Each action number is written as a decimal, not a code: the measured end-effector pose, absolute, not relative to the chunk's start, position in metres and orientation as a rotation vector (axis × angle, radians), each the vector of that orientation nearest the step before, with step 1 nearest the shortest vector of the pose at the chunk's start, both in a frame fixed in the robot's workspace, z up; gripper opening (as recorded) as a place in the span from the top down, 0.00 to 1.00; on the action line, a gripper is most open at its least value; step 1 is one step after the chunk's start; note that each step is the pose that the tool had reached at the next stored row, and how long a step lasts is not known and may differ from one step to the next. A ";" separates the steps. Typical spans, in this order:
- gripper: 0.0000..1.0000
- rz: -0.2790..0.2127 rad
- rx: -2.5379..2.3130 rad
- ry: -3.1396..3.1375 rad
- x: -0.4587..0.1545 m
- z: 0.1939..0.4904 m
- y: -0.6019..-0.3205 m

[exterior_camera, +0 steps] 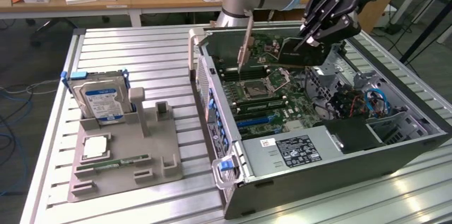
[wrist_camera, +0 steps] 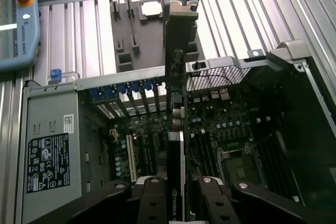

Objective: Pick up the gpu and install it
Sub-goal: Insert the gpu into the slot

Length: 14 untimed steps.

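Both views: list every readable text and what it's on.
"UNIVERSAL ROBOTS": teach pendant, along its edge.
"NVIDIA": gpu, on the edge nearest the wrist camera.
"ROBOTIQ": tool, white letters on its body.
Too small to read: power supply label, hard drive label.

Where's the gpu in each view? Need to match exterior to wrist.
Exterior view: green GPU card with black cooler and silver end bracket, held by the black gripper above the motherboard.
Wrist view: seen edge-on, clamped in the gripper, over the motherboard.
Shared landmark: grey power supply with black label.
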<state>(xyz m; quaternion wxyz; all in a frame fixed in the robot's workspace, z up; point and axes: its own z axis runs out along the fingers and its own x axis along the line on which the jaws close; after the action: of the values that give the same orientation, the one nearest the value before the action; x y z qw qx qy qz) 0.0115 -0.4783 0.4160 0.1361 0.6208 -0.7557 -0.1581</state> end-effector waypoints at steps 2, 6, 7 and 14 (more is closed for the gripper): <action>0.74 -0.454 1.817 -2.169 0.013 0.416 -0.478; 0.74 -0.450 1.846 -2.141 0.020 0.416 -0.478; 0.74 -0.448 1.855 -2.132 0.021 0.415 -0.478; 0.74 -0.433 1.934 -2.050 0.023 0.415 -0.478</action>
<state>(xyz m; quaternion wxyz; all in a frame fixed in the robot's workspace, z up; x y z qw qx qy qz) 0.0232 -0.4783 0.4146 0.1449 0.6711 -0.7113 -0.1504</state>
